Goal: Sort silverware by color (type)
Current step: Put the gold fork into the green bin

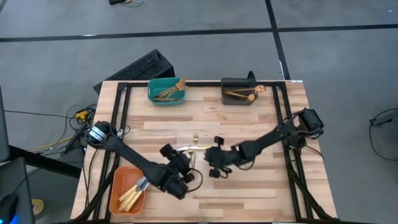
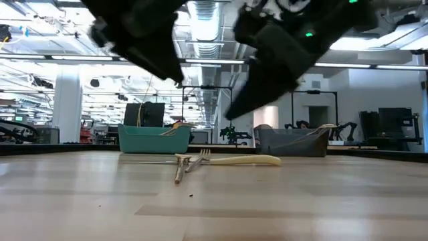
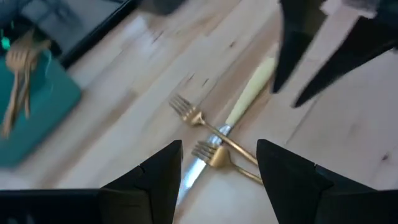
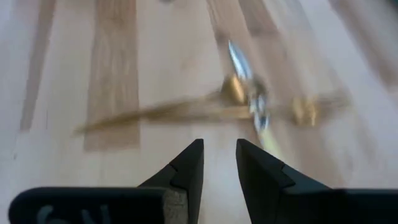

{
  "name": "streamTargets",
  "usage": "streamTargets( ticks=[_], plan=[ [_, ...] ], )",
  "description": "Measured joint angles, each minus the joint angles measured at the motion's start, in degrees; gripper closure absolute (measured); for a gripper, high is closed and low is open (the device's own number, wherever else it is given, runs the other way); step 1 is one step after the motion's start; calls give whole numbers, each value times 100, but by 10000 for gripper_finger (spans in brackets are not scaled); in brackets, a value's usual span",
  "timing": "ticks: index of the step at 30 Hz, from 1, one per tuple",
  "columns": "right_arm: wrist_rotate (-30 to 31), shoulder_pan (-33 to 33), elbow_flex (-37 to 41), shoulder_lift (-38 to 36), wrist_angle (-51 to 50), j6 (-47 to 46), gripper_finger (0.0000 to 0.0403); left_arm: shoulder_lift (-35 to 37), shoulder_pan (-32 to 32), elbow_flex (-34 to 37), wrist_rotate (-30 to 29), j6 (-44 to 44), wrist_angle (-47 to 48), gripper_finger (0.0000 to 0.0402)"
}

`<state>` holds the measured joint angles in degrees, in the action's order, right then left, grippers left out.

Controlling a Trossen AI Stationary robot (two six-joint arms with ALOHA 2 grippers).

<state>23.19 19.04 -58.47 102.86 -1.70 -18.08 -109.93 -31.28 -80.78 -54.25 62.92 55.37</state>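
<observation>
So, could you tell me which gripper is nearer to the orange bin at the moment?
Left. The left gripper hovers open just beside the orange bin, toward the table's middle. The right gripper hangs farther off, beyond the loose cutlery, empty.

A robotics lab: other robot arms point(image 2: 338, 128) on benches, ceiling strip lights point(image 2: 207, 17), grey carpet floor point(image 1: 336, 56), loose cables point(image 1: 74, 115).

Two gold forks point(image 3: 214, 134) and a knife point(image 3: 239, 109) with a pale handle lie crossed flat on the wood at the frame's middle.
</observation>
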Motion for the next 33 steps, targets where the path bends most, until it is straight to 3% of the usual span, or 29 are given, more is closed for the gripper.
streamTargets(
  ticks=[3, 9, 13, 18, 25, 33],
  plan=[
    [-223, -333, -4, 60, 195, 1202, 282, 0, -151, 193, 3, 752, 51, 205],
    [-1894, -1023, -7, 53, 594, 3776, 282, 0, -405, 722, 26, 1980, 12, 205],
    [-2519, -1403, -5, 58, 587, 5150, 282, 0, -524, 1006, 30, 2709, -200, 205],
    [-2617, -1706, -5, 60, 697, 6739, 282, 0, -571, 1201, 16, 3071, -341, 205],
    [-2656, -1882, -192, 646, 1083, 7436, 282, 0, -529, 1258, 21, 3232, -391, 205],
    [-2307, -1888, -909, 1339, 136, 8154, 282, 0, -510, 1248, 309, 3291, -435, 205]
  ],
)
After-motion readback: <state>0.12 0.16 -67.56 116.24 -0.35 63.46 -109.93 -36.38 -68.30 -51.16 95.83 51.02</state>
